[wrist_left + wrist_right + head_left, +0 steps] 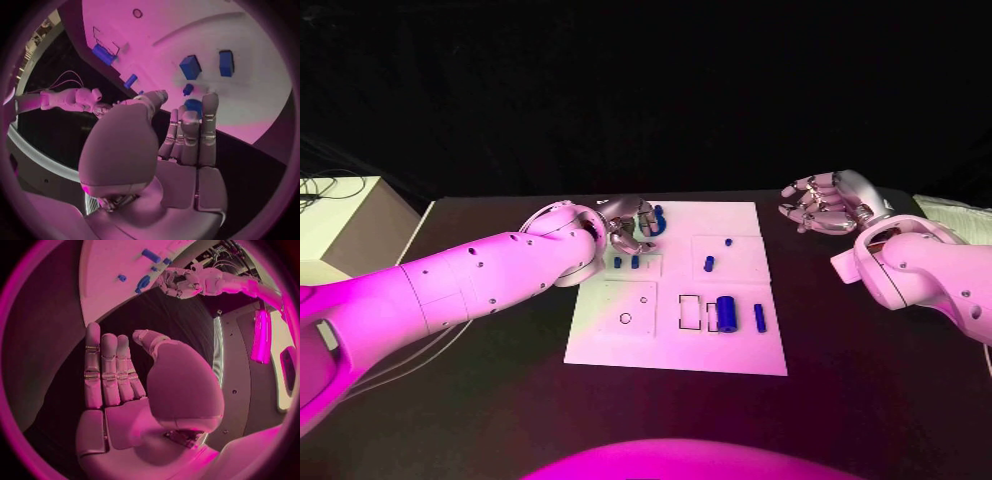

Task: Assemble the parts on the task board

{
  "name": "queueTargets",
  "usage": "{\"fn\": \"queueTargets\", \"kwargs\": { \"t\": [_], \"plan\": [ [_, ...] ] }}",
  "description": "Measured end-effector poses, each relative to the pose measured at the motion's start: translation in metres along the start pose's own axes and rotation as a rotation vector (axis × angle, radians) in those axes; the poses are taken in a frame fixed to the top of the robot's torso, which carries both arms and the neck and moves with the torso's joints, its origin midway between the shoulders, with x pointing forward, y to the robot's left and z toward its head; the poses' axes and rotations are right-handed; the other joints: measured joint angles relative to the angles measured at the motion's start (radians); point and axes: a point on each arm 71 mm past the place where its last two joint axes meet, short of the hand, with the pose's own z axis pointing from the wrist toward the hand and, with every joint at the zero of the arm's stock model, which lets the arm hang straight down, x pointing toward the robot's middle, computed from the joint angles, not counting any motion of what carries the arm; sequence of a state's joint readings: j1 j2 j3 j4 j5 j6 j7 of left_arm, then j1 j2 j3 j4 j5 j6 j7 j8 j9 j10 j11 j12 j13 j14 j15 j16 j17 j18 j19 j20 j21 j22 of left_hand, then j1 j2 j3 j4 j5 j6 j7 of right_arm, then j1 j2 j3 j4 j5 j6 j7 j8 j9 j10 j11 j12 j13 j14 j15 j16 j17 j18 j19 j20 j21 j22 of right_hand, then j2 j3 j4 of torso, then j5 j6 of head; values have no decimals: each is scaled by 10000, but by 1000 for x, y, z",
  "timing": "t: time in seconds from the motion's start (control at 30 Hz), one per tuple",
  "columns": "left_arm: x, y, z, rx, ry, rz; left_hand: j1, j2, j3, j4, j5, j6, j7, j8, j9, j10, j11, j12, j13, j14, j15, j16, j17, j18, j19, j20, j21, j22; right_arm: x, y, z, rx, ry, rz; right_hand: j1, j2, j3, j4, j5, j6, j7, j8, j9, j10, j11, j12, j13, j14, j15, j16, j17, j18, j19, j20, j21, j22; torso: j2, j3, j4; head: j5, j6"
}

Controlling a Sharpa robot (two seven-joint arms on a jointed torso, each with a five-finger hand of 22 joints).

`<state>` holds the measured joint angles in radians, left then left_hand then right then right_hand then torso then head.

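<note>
The white task board [678, 350] lies mid-table. My left hand [629, 226] reaches over its far left corner, fingers straight and thumb apart in the left wrist view [187, 135]. Its fingertips [209, 102] are at a curved blue part [656, 220] [194, 106], and no pinch on it shows. Two small blue pegs [626, 263] stand just nearer, and another peg [710, 264] stands mid-board. A thick blue cylinder [727, 313] and a thin bar [760, 317] lie near the front right. My right hand [826, 206] [119, 375] hovers off the board's far right corner with nothing in it.
Outlined slots mark the board: a rectangle [692, 312] beside the cylinder and a small circle [626, 318]. A beige box [336, 215] stands off the table's left edge with cables. A pale object [956, 212] lies at the far right behind my right arm.
</note>
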<state>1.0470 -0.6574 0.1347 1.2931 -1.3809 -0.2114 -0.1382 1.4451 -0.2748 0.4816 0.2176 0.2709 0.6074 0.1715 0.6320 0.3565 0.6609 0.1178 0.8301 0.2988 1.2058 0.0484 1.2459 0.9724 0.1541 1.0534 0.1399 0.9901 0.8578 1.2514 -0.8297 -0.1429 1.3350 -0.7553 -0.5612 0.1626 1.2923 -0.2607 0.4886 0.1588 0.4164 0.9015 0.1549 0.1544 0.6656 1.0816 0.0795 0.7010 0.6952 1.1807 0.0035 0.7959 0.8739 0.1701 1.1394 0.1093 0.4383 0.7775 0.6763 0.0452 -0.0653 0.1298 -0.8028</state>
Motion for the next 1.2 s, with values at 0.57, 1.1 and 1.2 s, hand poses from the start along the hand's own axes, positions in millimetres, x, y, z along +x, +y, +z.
{"fn": "queueTargets", "kwargs": {
  "t": [0.57,1.1,1.2],
  "plan": [
    [12,-8,7,378,179,1294,164,63,102,-265,0,1342,-154,-1153,-1071,496,129,-1518,-1408,-572,71,160,-1250,0,-211,114,-50,35,0,0,1,4,-16,-12,0,0,0,0,0,0,0,0,9,-14,-14,0,-15,0,0,0,1,0,35,36,0,-11,3,-4,-12,18,20],
    [15,-7,11,64,362,1733,259,165,308,-471,0,1828,-124,-1644,-1311,889,201,-2154,-1903,-570,147,378,-1589,-1,-95,138,171,292,1,0,1,-10,-4,-7,0,0,0,0,0,-14,-14,0,7,-19,-19,0,-14,0,0,0,2,0,35,36,0,-11,1,-5,-2,17,6],
    [15,-6,12,-3,377,1769,259,165,402,-565,1,1828,-123,-1739,-1345,991,213,-2244,-1959,-571,146,413,-1627,-1,-95,137,210,341,1,0,1,-12,-2,-6,0,0,0,0,0,-14,-14,0,6,-19,-19,0,-14,0,0,0,2,1,35,36,0,-11,-3,-5,-2,25,7]
  ]
}}
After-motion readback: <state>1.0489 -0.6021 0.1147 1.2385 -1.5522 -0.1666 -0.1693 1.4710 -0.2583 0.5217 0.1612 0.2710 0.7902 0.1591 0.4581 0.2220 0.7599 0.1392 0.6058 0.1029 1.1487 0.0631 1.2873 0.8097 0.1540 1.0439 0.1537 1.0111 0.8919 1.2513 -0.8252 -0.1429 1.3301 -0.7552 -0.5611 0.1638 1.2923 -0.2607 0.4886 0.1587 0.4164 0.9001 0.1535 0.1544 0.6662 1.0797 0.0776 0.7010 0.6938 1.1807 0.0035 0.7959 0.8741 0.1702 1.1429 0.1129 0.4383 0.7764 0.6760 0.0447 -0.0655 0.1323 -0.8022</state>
